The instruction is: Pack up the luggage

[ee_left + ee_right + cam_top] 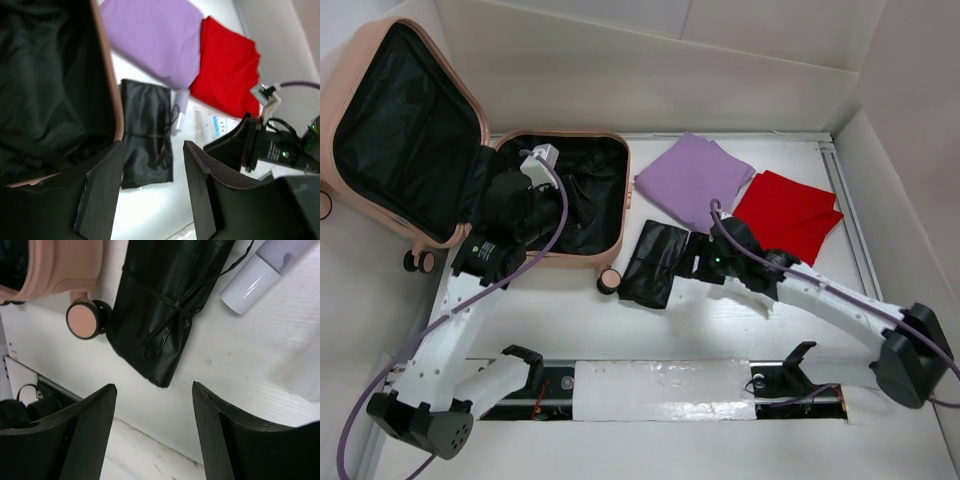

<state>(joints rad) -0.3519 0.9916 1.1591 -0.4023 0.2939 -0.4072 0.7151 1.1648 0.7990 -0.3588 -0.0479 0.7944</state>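
The peach-pink luggage (460,100) lies open at the left, lid propped up, its black-lined base (582,195) flat on the table. My left gripper (525,220) hangs open and empty over the base; in the left wrist view (152,142) the pink rim (116,110) lies just beyond its left finger. A black drawstring pouch (655,265) lies right of the luggage. My right gripper (695,262) is open and empty beside the pouch (165,305), its tips (154,386) just short of the pouch's corner. A purple cloth (695,180) and a red cloth (788,215) lie folded behind.
A small white-and-lilac bottle (260,275) lies by the pouch. A luggage wheel (82,320) sits left of the pouch. White walls enclose the table at back and right. A taped slot (660,390) runs along the near edge.
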